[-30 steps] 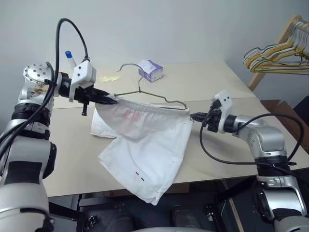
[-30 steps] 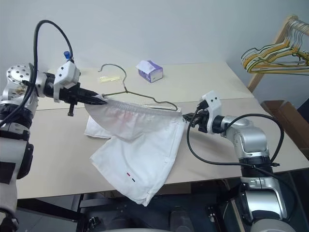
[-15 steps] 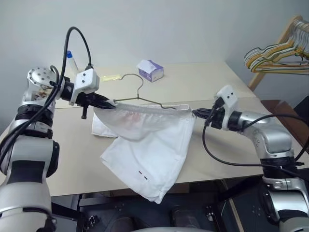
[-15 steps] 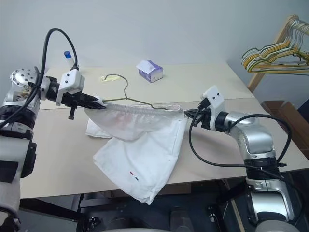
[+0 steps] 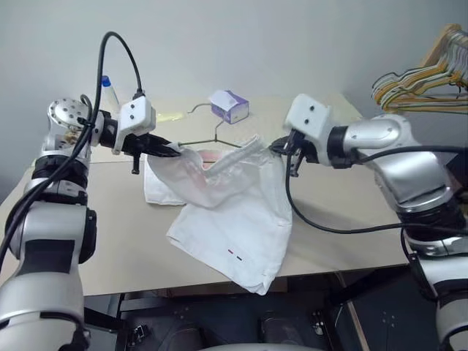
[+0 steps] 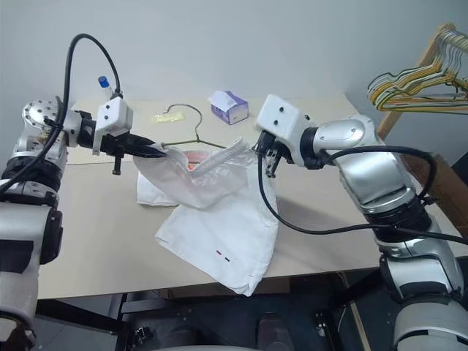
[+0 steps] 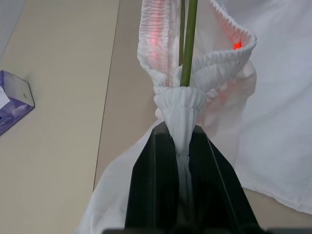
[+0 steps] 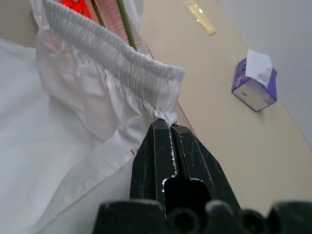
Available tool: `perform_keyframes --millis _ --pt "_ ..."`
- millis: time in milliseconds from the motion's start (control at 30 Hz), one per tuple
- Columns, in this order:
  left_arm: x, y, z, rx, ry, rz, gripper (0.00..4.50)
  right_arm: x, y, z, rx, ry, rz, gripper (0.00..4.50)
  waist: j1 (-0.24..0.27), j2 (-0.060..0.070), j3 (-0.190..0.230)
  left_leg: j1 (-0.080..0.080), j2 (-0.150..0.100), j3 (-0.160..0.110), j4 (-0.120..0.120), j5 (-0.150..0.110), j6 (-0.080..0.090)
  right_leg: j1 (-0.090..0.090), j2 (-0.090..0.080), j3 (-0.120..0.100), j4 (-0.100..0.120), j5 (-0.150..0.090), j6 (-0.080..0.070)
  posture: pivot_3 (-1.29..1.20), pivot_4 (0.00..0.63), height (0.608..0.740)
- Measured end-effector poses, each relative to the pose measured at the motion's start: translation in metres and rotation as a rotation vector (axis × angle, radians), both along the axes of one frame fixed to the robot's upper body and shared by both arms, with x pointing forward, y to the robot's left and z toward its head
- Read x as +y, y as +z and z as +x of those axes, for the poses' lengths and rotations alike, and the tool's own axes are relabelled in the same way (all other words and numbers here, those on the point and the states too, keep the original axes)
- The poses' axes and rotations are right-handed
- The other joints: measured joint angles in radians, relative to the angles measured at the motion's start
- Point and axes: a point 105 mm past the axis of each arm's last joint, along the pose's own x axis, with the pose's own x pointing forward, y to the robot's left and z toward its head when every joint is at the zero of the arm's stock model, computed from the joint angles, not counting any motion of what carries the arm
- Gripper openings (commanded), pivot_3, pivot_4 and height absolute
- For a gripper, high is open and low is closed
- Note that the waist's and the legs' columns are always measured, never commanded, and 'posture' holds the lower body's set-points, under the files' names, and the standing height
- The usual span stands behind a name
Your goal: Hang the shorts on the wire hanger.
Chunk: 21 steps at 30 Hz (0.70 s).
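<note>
The shorts (image 5: 234, 212) hang between the two grippers above the table (image 5: 110, 234), over its middle. Their gathered waistband is lifted off the surface, sagging in a loose fold between the two held ends, while the legs trail down onto the tabletop and the lowest hem droops over the near edge. A pink stain shows just under the waistband, and a tiny dark mark sits near the hem.

The wire hanger (image 5: 212, 135) lies just behind the raised waistband, its hook pointing toward the far side of the table. In the left wrist view its thin wire (image 7: 187, 44) runs through the waistband opening, with cloth bunched around it right at the fingertips.

The left gripper (image 5: 175, 151) is clamped on the left end of the waistband, its black fingers (image 7: 151, 185) pressed together on a pinch of elastic. The right gripper (image 6: 262, 150) is clamped on the right end, fingers (image 8: 158, 161) closed tight on a small tuft of the gathered edge, holding that end up near the middle of the table.

A purple tissue box (image 5: 230, 107) stands on the far side of the table, beyond the hanger. A small yellowish packet (image 6: 167, 115) lies to its left, and a bottle with a blue cap (image 5: 108, 89) stands at the far left. At the far right, away from the table, a bunch of hangers (image 5: 417, 88) hangs on a wooden stand.
</note>
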Motion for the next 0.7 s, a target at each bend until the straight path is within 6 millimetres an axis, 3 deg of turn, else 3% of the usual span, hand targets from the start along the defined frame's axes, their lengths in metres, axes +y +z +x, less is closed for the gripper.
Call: perform_keyframes --millis 300,400,600,700 --pt "0.0 0.003 -0.001 -0.004 -0.005 -0.014 0.0 0.014 0.002 -0.001 -0.059 0.064 0.017 0.02 0.0 0.0 0.0 0.001 0.0 0.0 0.0 0.0 0.0 0.0 0.0 0.0 0.0 0.0 0.0 -0.07 0.0 0.74" --pt "0.0 0.004 -0.001 -0.007 -0.009 -0.024 0.0 0.017 0.001 -0.006 -0.08 0.12 0.019 0.67 0.0 0.0 0.0 0.0 0.0 0.0 0.0 0.0 0.0 0.0 0.0 0.0 0.0 0.0 0.0 -0.07 0.0 0.74" --pt "0.0 0.004 -0.004 0.0 -0.03 -0.033 0.0 0.007 -0.012 0.004 -0.091 0.099 -0.023 2.72 -0.001 0.0 0.0 0.001 0.0 0.0 0.001 0.0 0.0 0.001 0.0 0.0 0.0 0.0 0.0 -0.07 0.0 0.74" --pt "0.0 0.004 -0.004 0.001 -0.032 -0.031 0.0 0.002 -0.018 0.01 -0.066 0.068 -0.021 2.72 -0.001 0.0 0.0 0.001 0.0 0.0 0.0 0.0 0.0 0.001 0.0 0.0 0.001 0.0 0.0 -0.07 0.0 0.74"
